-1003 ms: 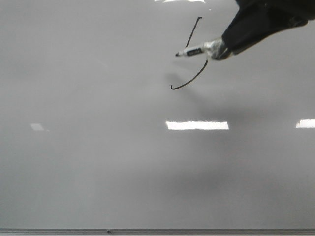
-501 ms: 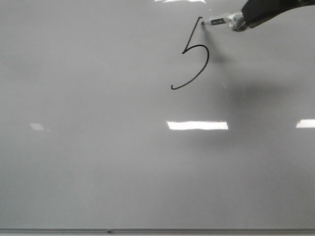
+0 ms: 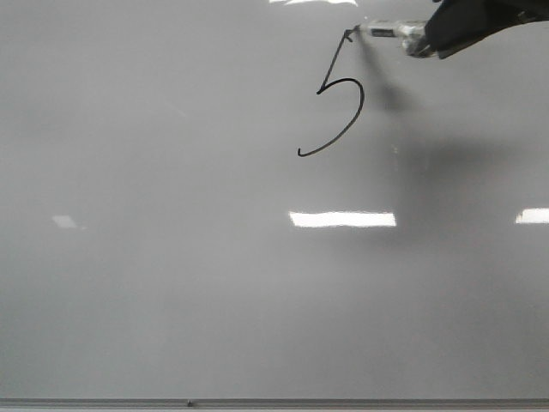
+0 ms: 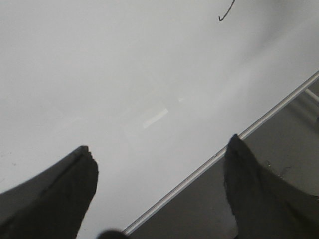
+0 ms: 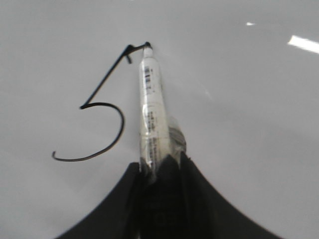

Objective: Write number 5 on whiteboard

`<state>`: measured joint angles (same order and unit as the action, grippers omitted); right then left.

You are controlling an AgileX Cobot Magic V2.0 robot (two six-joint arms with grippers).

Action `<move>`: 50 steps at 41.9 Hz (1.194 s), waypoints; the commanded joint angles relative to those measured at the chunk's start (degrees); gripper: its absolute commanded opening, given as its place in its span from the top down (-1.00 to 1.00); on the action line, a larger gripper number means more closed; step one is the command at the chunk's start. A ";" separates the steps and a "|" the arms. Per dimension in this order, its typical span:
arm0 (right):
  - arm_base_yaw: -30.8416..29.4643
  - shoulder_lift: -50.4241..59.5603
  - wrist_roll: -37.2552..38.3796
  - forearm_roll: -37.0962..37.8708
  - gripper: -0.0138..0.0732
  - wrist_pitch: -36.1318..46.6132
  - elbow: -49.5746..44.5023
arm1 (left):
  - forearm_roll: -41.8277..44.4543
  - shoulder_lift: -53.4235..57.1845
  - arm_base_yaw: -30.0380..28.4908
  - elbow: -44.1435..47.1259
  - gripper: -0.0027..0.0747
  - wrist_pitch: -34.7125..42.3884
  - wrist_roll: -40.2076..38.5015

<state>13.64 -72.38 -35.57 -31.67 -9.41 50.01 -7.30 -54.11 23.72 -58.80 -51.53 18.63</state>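
Observation:
The whiteboard fills the front view. On its upper right part is the number 5, a thin black slanted stem with an open curved belly. My right gripper comes in from the top right, shut on a white marker. In the right wrist view the marker sticks out of the gripper, and its tip touches the top of the number 5, where a short tick shows. My left gripper is open and empty above the board's lower edge.
Bright rectangular light reflections lie across the middle of the board and at its right side. A thin grey metal strip ends the board at the bottom. Beyond that edge, the left wrist view shows a darker grey surface.
My right gripper carried the marker from the middle of the digit up to the top of its stem. A short tick has appeared there. The belly now shows in full.

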 commanded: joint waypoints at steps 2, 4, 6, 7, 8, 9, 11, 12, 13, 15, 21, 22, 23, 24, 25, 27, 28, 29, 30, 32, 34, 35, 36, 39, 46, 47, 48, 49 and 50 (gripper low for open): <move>-2.39 2.82 -0.07 0.03 0.80 2.76 2.34 | -0.85 0.38 -0.18 -1.49 -0.39 3.44 -0.62; -2.03 3.30 -0.07 0.03 0.80 2.70 2.39 | -0.85 0.38 -0.18 -1.49 -0.39 3.59 -0.62; -1.38 4.09 -0.07 0.03 0.80 2.70 2.39 | -0.85 0.38 -0.18 -1.49 -0.39 3.59 -0.62; -1.09 4.54 -0.07 0.03 0.80 2.56 2.39 | -0.85 0.38 -0.18 -1.49 -0.39 3.59 -0.62; -0.67 5.36 -0.07 0.03 0.80 2.23 2.39 | -0.85 0.38 -0.18 -1.49 -0.39 3.59 -0.62; -0.31 6.03 -0.07 0.03 0.80 1.41 2.39 | -0.85 0.38 -0.18 -1.49 -0.39 3.46 -0.62; 0.82 8.04 -0.07 0.03 0.80 -0.97 2.39 | -0.85 0.38 -0.18 -1.49 -0.39 3.05 -0.62; 1.48 9.02 -0.07 0.03 0.80 -2.77 2.39 | -1.14 0.38 -0.18 -1.49 -0.39 3.03 -0.62; 2.24 9.98 -0.16 0.03 0.80 -5.57 2.39 | -1.44 0.38 -0.18 -1.49 -0.39 3.03 -0.51; 4.21 12.12 -0.60 0.15 0.80 -10.77 2.39 | -2.40 0.26 0.24 -1.49 -0.39 3.03 0.31; 9.54 16.22 -9.36 0.15 0.80 -31.94 2.27 | -7.27 -1.12 4.04 -1.49 -0.39 2.04 8.65; 10.32 16.74 -11.03 0.15 0.80 -34.72 2.27 | -7.65 -1.50 4.95 -1.49 -0.39 2.04 9.93; 10.87 17.15 -12.15 0.15 0.80 -37.98 2.27 | -8.07 -1.93 5.94 -1.49 -0.39 1.91 10.83; 11.51 17.36 -13.20 0.10 0.80 -40.76 2.27 | -8.07 -2.49 7.39 -1.60 -0.39 1.91 11.74; 12.03 17.73 -13.63 0.10 0.80 -42.58 2.27 | -8.07 -3.27 8.56 -1.59 -0.39 1.91 12.63; 12.60 17.79 -13.73 0.10 0.80 -45.78 2.27 | -8.07 -4.65 11.46 -1.99 -0.39 1.71 13.71; 12.67 17.79 -13.73 0.10 0.80 -46.82 2.27 | -8.07 -5.34 13.15 -2.31 -0.39 1.71 13.81; 12.67 17.79 -13.73 0.10 0.80 -48.11 2.27 | -8.07 -6.29 14.83 -2.62 -0.40 1.71 14.12; 12.67 17.79 -13.73 0.10 0.80 -48.84 2.27 | -8.07 -7.02 15.67 -2.97 -0.40 1.58 14.56; 12.67 17.70 -13.73 0.10 0.80 -49.84 2.27 | -8.07 -8.84 18.97 -4.06 -0.40 1.42 15.18; 12.67 17.70 -13.73 0.10 0.80 -50.06 2.27 | -8.07 -10.72 21.62 -5.55 -0.41 1.06 15.30; 12.67 17.70 -13.73 0.10 0.80 -50.06 2.27 | -8.07 -11.55 22.64 -5.98 -0.41 0.72 15.30; 12.67 17.70 -13.73 0.10 0.80 -50.06 2.27 | -8.07 -12.42 23.61 -6.86 -0.41 -0.12 15.30; 12.67 17.70 -13.73 0.10 0.80 -50.13 2.27 | -8.07 -15.74 26.52 -9.20 -0.44 -2.74 15.41; 12.67 17.70 -13.73 0.10 0.80 -50.07 2.27 | -10.28 -21.95 29.77 -12.02 -0.52 -3.72 19.44; 12.67 17.70 -13.73 0.10 0.80 -50.07 2.27 | -11.03 -22.72 29.88 -12.18 -0.52 -3.39 20.65; 12.67 17.70 -13.73 0.10 0.80 -50.07 2.27 | -12.34 -23.38 29.88 -12.15 -0.52 -3.07 21.60; 12.67 17.70 -13.73 0.10 0.80 -50.07 2.27 | -13.35 -23.69 29.88 -12.23 -0.52 -2.62 22.43; 12.67 17.70 -13.73 0.10 0.80 -50.07 2.27 | -14.27 -24.25 29.88 -12.23 -0.52 -2.05 23.47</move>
<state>26.34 -55.50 -48.55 -30.09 -60.78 50.43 -17.37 -78.53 53.02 -68.91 -56.58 39.30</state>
